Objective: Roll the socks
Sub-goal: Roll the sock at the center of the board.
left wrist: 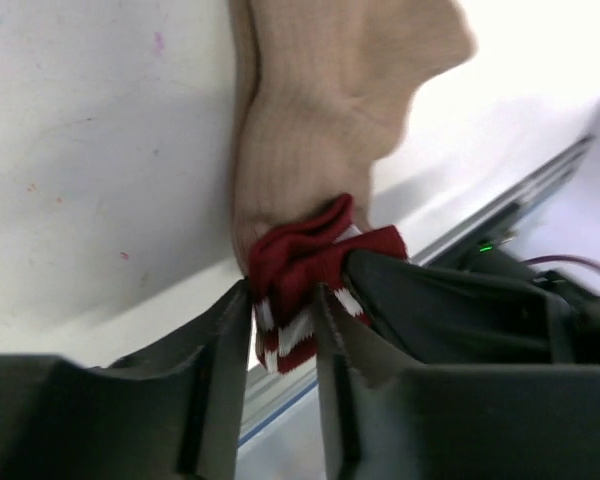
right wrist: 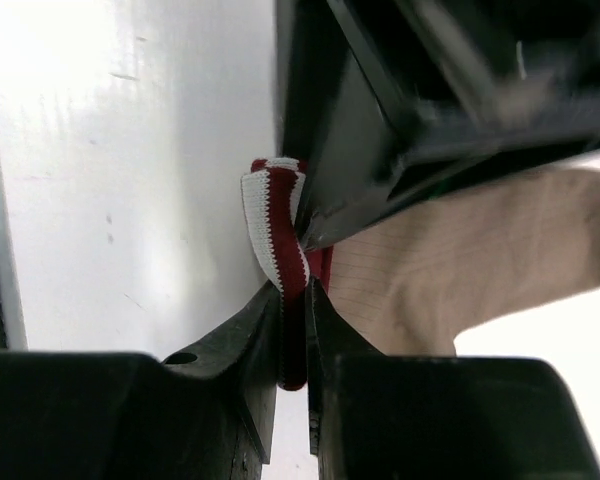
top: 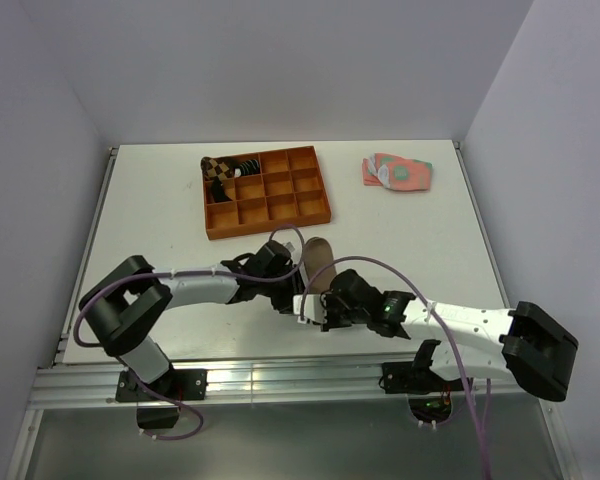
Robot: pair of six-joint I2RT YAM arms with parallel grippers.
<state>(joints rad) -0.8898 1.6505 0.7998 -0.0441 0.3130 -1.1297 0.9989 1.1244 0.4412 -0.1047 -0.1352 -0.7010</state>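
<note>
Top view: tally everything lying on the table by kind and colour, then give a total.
tan sock: 1
black striped sock: 1
brown checkered rolled sock: 1
pink-and-green sock stack: 1
orange tray: 1
black sock: 1
Total: 6

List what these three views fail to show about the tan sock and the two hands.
- Left wrist view: the tan sock runs off the top edge; blur leaves unclear whether the left hand clamps its cuff.
- Top view: the cuff is hidden under the left hand and right hand.
</note>
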